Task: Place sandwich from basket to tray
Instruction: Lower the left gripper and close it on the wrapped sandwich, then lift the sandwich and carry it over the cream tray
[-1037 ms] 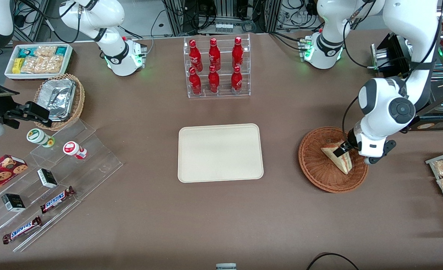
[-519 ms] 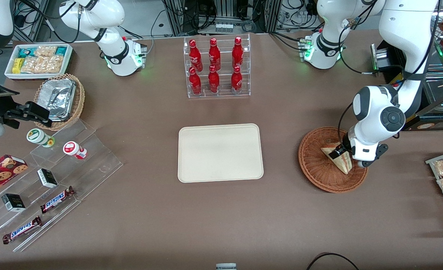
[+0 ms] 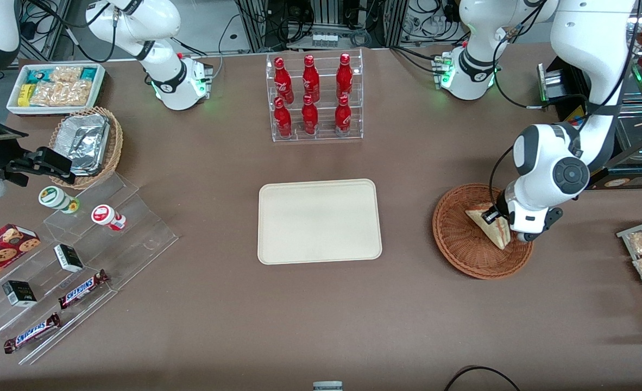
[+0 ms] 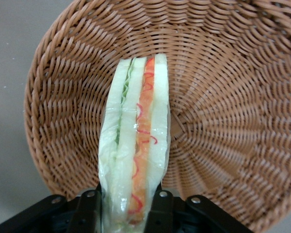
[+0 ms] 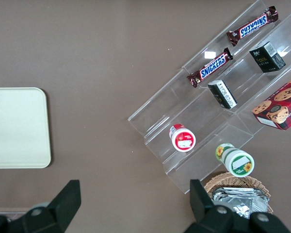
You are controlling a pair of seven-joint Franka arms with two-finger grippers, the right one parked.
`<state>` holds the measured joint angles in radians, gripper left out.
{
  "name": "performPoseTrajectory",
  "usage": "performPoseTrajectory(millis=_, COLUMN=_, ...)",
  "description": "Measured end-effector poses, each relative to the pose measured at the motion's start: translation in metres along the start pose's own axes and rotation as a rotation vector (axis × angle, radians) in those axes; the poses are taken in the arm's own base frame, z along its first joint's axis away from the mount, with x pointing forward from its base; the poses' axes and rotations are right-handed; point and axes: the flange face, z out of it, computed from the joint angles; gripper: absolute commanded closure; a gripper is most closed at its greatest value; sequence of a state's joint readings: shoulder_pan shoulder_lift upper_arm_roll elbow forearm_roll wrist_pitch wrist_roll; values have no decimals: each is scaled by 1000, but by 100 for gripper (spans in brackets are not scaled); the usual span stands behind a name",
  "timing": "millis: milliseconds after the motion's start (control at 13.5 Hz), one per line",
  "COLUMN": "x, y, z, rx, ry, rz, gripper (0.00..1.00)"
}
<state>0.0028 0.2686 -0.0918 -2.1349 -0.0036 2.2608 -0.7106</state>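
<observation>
Gripper clamping the sandwich inside the basket.
Front view: the gripper (image 3: 496, 216) is gripping the sandwich (image 3: 486, 224) in the basket (image 3: 457, 244), well apart from the tray (image 3: 319, 221) lying on the worktop (image 3: 321, 315); left wrist view: two fingers (image 4: 89, 213) are pinching the sandwich (image 4: 136, 145) edge-on over the basket (image 4: 223, 97).

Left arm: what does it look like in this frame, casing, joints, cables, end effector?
The left arm has glossy white rounded casing, with dark grey round caps at the joints and black bands between segments. A thin black cable loops along it down to the wrist. Its base glows green. The end effector, over the basket, has black fingers on a white hand body.
</observation>
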Motion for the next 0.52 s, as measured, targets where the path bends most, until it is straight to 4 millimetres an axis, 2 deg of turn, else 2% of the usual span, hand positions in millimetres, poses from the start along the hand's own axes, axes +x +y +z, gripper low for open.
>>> performPoseTrajectory(millis=148, x=-3, y=18, z=-31, rx=22, ry=-21, rz=28, gripper=100)
performPoseTrajectory(millis=296, x=-13, y=40, z=-53, rx=39, ry=-28, rz=75, gripper=100)
performPoseTrajectory(millis=519, x=-43, y=69, z=-56, rx=54, ry=-27, rz=171, gripper=100)
